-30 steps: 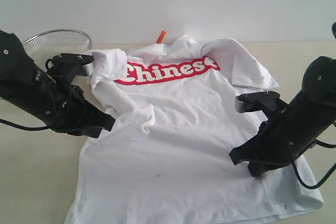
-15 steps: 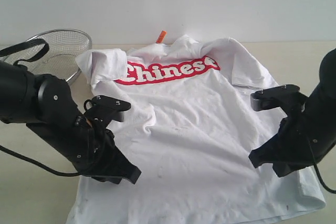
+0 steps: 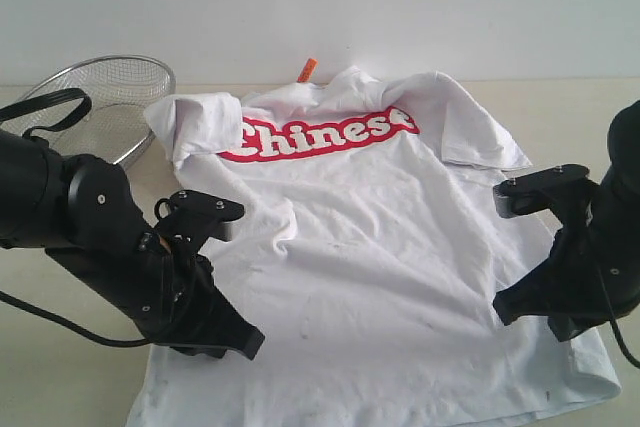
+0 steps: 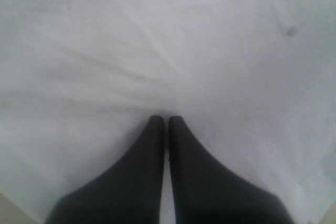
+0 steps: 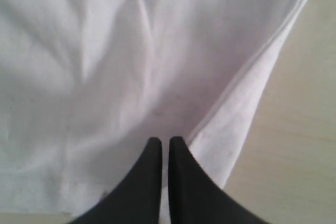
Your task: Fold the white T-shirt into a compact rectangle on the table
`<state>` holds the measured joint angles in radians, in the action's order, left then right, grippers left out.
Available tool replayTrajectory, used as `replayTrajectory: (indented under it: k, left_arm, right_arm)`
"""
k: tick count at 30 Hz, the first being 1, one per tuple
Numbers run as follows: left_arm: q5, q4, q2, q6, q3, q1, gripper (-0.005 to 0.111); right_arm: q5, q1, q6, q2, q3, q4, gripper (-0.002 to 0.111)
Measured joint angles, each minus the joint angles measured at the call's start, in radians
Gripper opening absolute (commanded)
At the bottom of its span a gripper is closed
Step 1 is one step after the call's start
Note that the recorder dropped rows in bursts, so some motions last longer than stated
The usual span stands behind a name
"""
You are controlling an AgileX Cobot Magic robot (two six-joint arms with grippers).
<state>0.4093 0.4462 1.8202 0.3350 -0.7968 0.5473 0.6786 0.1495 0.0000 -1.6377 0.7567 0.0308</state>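
My left gripper [image 3: 243, 341] sits low on the left side of the white T-shirt [image 3: 370, 247], near the hem. My right gripper [image 3: 508, 307] sits on the shirt's right side, close to its edge. In the left wrist view my two black fingers [image 4: 142, 171] are pressed almost together with only a thin slit between them and wrinkled white cloth all around the tips; I cannot tell whether any fabric is pinched there. In the right wrist view the fingers [image 5: 184, 182] are likewise drawn nearly closed, their tips right at the shirt's side edge with the bare table [image 5: 299, 129] beside it, and again I cannot tell whether cloth is caught. The shirt lies spread front-up on the table, with red lettering [image 3: 320, 134] across the chest, the sleeve on my left bunched inward, and an orange object sticking up behind the far edge. A wire-mesh basket [image 3: 110, 97] stands beyond my left arm, near that sleeve.
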Motion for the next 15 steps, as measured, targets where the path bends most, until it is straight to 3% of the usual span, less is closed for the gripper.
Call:
replayTrajectory:
  k: [15]
  left_arm:
    - [-0.004,0.006,0.000,0.004,0.000,0.000,0.004]
  right_arm:
    - [-0.005,0.000,0.000,-0.070,0.000,-0.052,0.000]
